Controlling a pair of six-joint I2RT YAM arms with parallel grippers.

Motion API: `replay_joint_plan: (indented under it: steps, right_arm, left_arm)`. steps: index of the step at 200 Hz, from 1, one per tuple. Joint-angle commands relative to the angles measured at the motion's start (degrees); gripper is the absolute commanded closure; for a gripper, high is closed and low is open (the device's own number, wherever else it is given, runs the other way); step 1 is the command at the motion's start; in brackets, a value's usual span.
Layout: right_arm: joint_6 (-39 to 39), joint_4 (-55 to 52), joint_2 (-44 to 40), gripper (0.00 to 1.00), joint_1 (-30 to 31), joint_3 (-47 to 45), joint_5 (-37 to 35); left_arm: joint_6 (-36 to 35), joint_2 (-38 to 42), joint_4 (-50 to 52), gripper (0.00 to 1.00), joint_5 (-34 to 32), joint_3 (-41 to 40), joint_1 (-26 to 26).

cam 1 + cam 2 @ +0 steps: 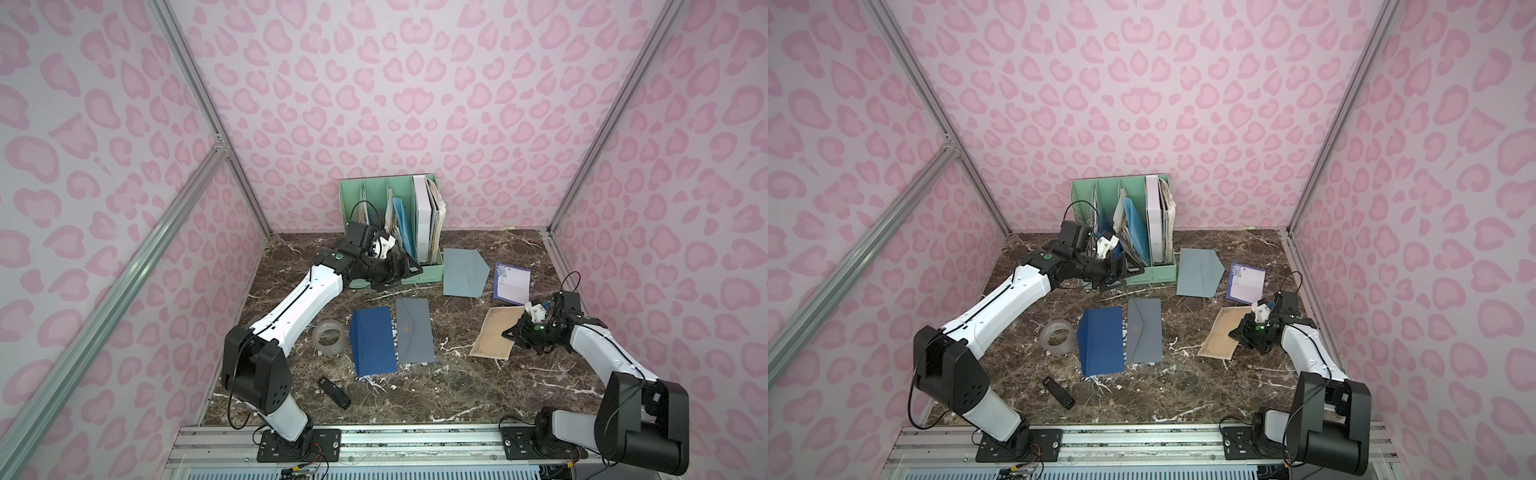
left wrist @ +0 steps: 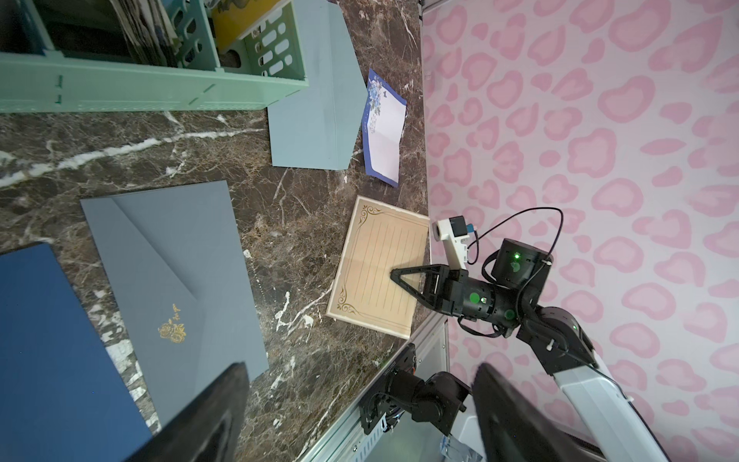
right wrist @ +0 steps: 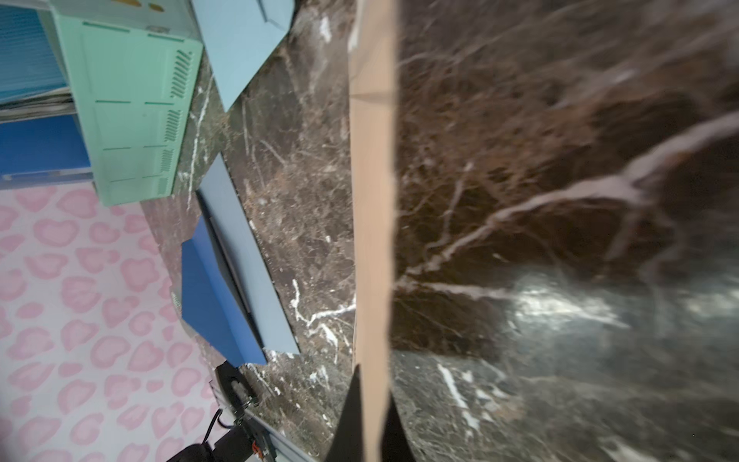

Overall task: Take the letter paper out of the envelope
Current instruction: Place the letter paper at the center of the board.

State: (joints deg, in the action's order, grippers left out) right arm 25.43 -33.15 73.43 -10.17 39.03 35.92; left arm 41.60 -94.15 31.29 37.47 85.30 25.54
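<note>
In both top views the right pincer is seen closed on one edge of the tan letter paper. The paper is spread out ahead of its tips over the marble table, outside every envelope. Further ahead of those tips, well apart from the paper, the grey envelope is laid beside a dark blue envelope. The left pincer is held wide open with nothing in it, just beside the green file rack.

In the left wrist view both fingers of the left pincer are set far apart and nothing is gripped between them. The grey envelope is found just past one fingertip. The tan letter paper is seen farther out, pinched by the right pincer.

In the right wrist view the tan letter paper is shown edge-on, clamped between the closed tips of the right pincer and stretching straight out from them. The grey envelope is placed off to one side of the pincer, beside the dark blue envelope.
</note>
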Motion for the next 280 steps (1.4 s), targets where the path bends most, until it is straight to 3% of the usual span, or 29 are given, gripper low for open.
replay_joint_plan:
  steps: [1,65,99,148,183,280]
  right_arm:
    - [-2.8,-4.4,0.3,1.0,-1.0,0.9,-6.7]
    - [-1.4,-6.5,3.6,1.0,-6.1,2.5,-14.0]
    - [-2.0,-6.3,6.1,0.84,-7.5,4.9,-17.4]
    - [-3.5,-8.2,9.8,0.81,-8.2,11.0,-25.3]
    - [-4.9,-9.3,13.0,0.68,-8.2,13.6,-32.6]
    - [-3.8,-8.4,15.3,0.49,-8.1,14.5,-38.9]
  left_arm:
    - [-2.2,0.3,1.6,0.12,0.9,-0.1,0.0]
    - [-3.7,0.2,2.4,0.13,2.5,0.0,0.1]
    - [-3.7,-0.1,2.0,0.14,3.4,0.2,0.1]
    - [-3.7,-0.2,2.0,0.15,3.7,0.3,0.1]
    - [-3.6,-0.7,1.9,0.15,3.9,1.0,0.1]
    - [-3.4,-1.3,2.3,0.15,3.6,1.8,0.1]
